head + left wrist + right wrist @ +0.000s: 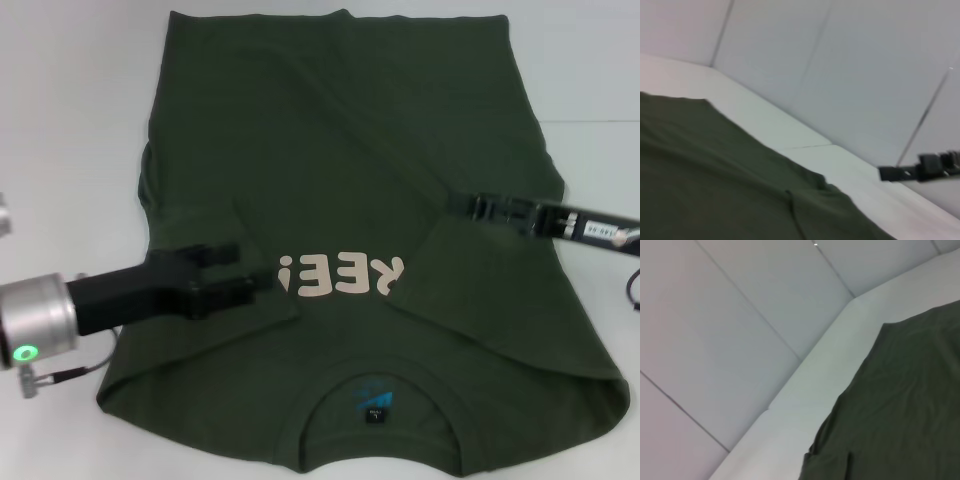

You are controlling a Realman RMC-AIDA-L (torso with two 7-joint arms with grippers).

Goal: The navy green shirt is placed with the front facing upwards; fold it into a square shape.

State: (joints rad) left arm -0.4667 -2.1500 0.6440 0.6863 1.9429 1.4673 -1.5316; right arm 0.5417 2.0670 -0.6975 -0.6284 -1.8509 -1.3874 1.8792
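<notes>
The navy green shirt [350,130] lies flat on the white table [70,100], collar nearest me, with the pale lettering [345,275] and the neck label [373,408] showing. Both sleeves are folded in over the chest. My left gripper [245,272] is low over the folded left sleeve, fingers apart, next to the lettering. My right gripper [452,204] is at the edge of the folded right sleeve, above the cloth. The shirt also shows in the left wrist view [715,180] and the right wrist view [900,405]. The right gripper shows far off in the left wrist view [890,173].
Bare white table surrounds the shirt on the left, the right [600,120] and the far side. Pale wall panels [740,315] stand behind the table. A cable [60,372] hangs from the left wrist.
</notes>
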